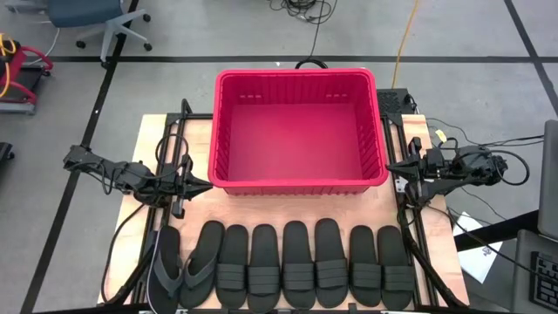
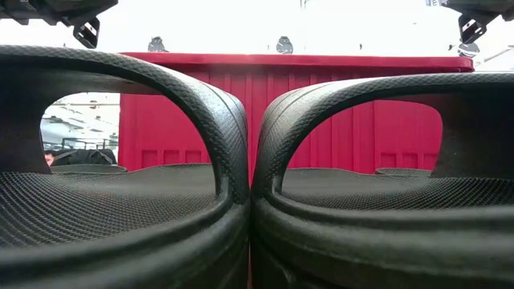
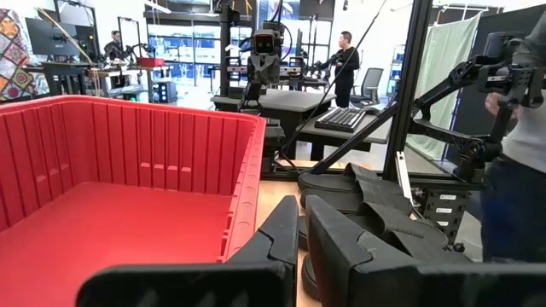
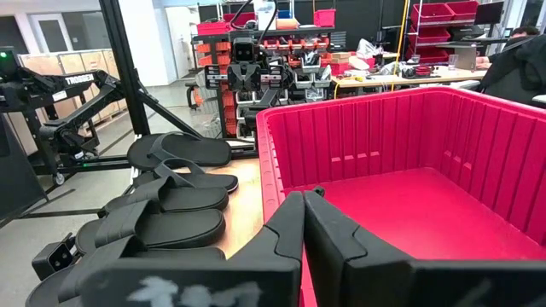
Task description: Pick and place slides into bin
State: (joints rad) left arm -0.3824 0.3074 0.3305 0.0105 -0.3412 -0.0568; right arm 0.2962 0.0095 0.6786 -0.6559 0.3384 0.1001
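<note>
Eight black slides lie sole down in a row [image 1: 283, 266] along the table's near edge: two thong flip-flops at the left, the outer one greyer [image 1: 167, 269], and six with ribbed band straps [image 1: 328, 263]. The empty red bin [image 1: 299, 184] stands on the table behind them. My left gripper [image 1: 207, 184] is shut and empty beside the bin's near left corner, held above the table. My right gripper [image 1: 390, 167] is shut and empty at the bin's near right corner. The low view shows two strapped slides [image 2: 161, 88] close up, with the bin [image 2: 321, 120] behind.
Black frame rails run along the table's left [image 1: 181, 148] and right [image 1: 403, 201] sides near the arms. A strip of bare wooden table [image 1: 296, 208] lies between the bin and the slides. People stand in the room beyond the table [image 3: 512, 170].
</note>
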